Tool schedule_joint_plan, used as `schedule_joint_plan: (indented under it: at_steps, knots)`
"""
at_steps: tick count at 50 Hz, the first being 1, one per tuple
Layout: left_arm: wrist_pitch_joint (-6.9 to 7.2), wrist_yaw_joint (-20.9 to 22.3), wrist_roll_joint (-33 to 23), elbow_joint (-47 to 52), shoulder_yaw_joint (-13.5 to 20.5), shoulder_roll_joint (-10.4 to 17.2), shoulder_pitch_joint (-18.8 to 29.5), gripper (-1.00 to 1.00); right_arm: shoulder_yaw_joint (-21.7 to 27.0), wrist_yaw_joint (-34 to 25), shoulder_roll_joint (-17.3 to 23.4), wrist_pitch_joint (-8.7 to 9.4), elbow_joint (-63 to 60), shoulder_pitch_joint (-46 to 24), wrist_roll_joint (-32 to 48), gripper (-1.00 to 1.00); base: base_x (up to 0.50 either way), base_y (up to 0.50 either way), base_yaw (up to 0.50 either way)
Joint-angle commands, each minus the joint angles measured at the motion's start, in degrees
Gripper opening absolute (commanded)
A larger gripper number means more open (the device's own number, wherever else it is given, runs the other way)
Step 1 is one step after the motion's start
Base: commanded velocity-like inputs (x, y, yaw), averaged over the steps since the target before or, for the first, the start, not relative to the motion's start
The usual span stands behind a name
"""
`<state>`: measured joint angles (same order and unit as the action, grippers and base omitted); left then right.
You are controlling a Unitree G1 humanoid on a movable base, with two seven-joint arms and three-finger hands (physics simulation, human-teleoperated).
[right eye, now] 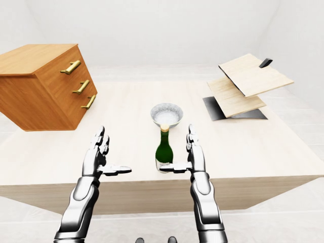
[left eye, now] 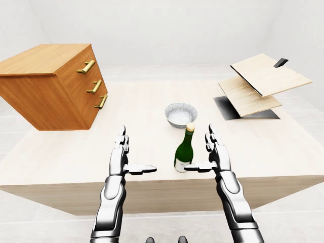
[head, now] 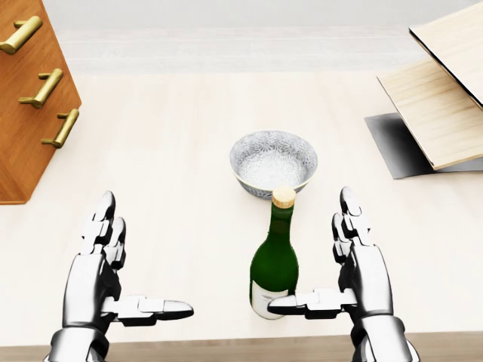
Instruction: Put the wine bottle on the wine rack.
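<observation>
Wine bottle (head: 275, 264) upright, cork up, just left of the open, empty right hand (head: 361, 260), thumb at its base, left hand (head: 102, 264) open, empty

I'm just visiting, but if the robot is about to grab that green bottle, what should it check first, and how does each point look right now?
1. Bottle standing upright on the table: ok.
2. Right hand open and beside the bottle: ok; its thumb reaches toward the bottle's base, though actual contact cannot be told.
3. Left hand open and holding nothing: ok.
4. Bowl clear of the bottle: cannot tell; it sits just above the cork in the head view.
5. Rack in sight, tilted boards at upper right: ok.
6. Bottle safely away from the table edge: not ok; it stands near the bottom edge.
</observation>
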<state>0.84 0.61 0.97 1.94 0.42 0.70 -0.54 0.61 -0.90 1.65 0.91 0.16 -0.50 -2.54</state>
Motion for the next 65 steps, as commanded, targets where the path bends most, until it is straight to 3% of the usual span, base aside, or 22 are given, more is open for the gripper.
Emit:
schedule_joint_plan:
  at_steps: [1,9,11,15,38,51,65]
  knots:
    - [1.56,1.2,0.4,3.3,1.4,1.1,-1.2,1.0,0.7,-0.1,0.8,0.22,-1.8,0.6,0.1,1.0,0.0,0.0,0.0]
    - [4.03,1.6,0.6,8.7,2.2,0.8,-2.6,1.0,0.9,-0.5,0.2,1.94,-5.6,1.1,2.2,1.0,0.0,0.0,0.0]
    - [4.16,1.6,0.5,9.4,2.2,0.7,-2.9,1.0,0.9,-0.5,0.2,2.06,-6.0,1.1,2.6,1.0,0.0,0.0,0.0]
    - [4.16,1.9,0.2,12.4,2.0,0.5,-3.8,1.0,0.9,-0.6,-0.2,4.09,-9.6,1.5,3.0,1.0,0.0,0.0,0.0]
    - [4.16,3.6,0.3,28.5,3.5,0.4,-6.9,1.0,1.7,-1.9,-0.6,4.09,-29.3,3.8,2.4,1.0,0.0,0.0,0.0]
    - [4.16,3.8,0.0,35.2,3.2,-0.2,-7.8,1.0,2.1,-2.4,-0.9,4.09,-32.7,3.6,1.4,1.0,0.0,0.0,0.0]
    - [4.16,4.0,-0.3,38.4,3.1,-0.6,-9.1,1.0,2.1,-2.3,-0.9,4.09,-32.4,4.1,1.1,1.0,0.0,-0.49,0.0]
